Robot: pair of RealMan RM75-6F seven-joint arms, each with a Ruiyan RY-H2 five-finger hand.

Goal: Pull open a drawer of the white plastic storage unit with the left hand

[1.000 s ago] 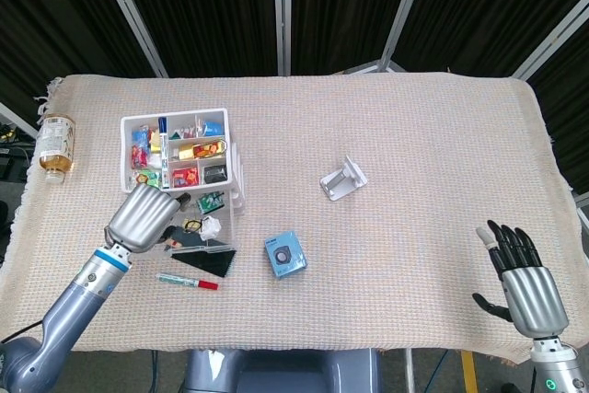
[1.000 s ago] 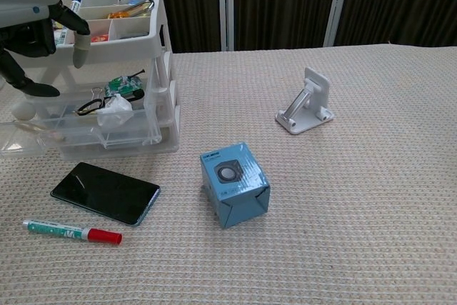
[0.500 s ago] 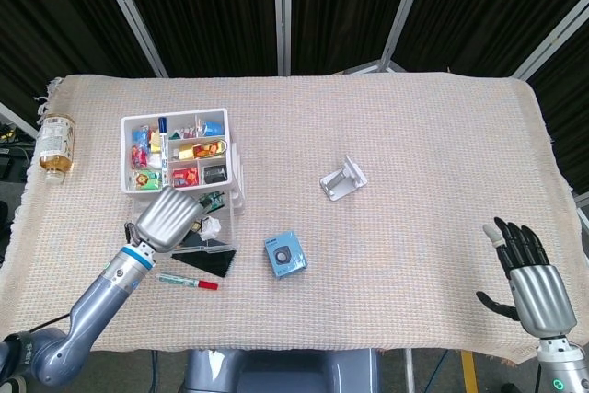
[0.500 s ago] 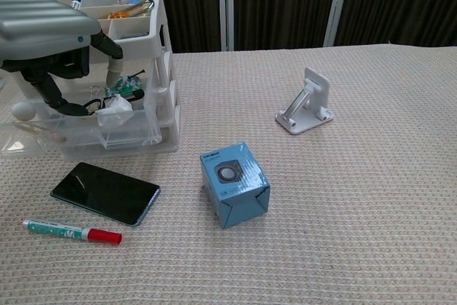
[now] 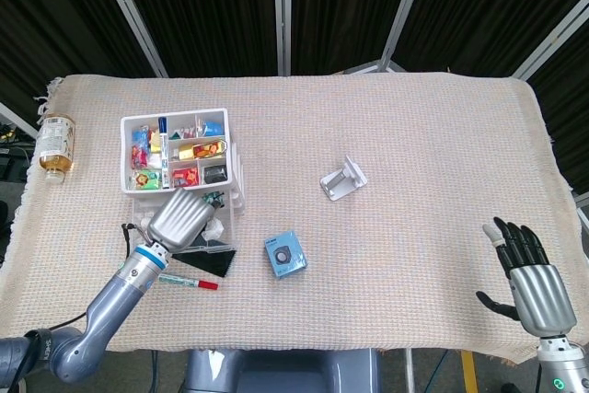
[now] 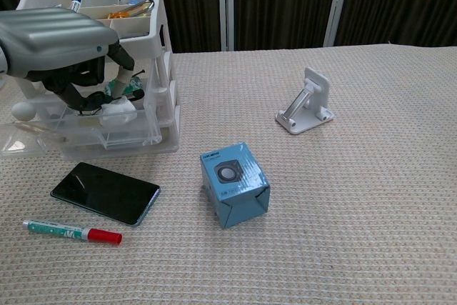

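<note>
**Left hand now over the open drawer**

Beige woven cloth on table (image 5: 414,135), dark curtains behind. Since 1 s ago the left hand (image 6: 61,44) has moved down and to the robot's right, from the unit's front-left corner to over the pulled-out drawer (image 6: 78,130). Its fingers (image 6: 118,58) curl down into the drawer; can't tell if they hold anything.

White storage unit (image 5: 179,158) sits at table's left, drawers facing the robot, the open drawer's long axis toward the near edge.

Right hand (image 5: 525,273) near the right edge, fingers spread, holding nothing. Phone (image 6: 106,192), marker (image 6: 71,232), blue box (image 6: 234,183) unchanged.
</note>
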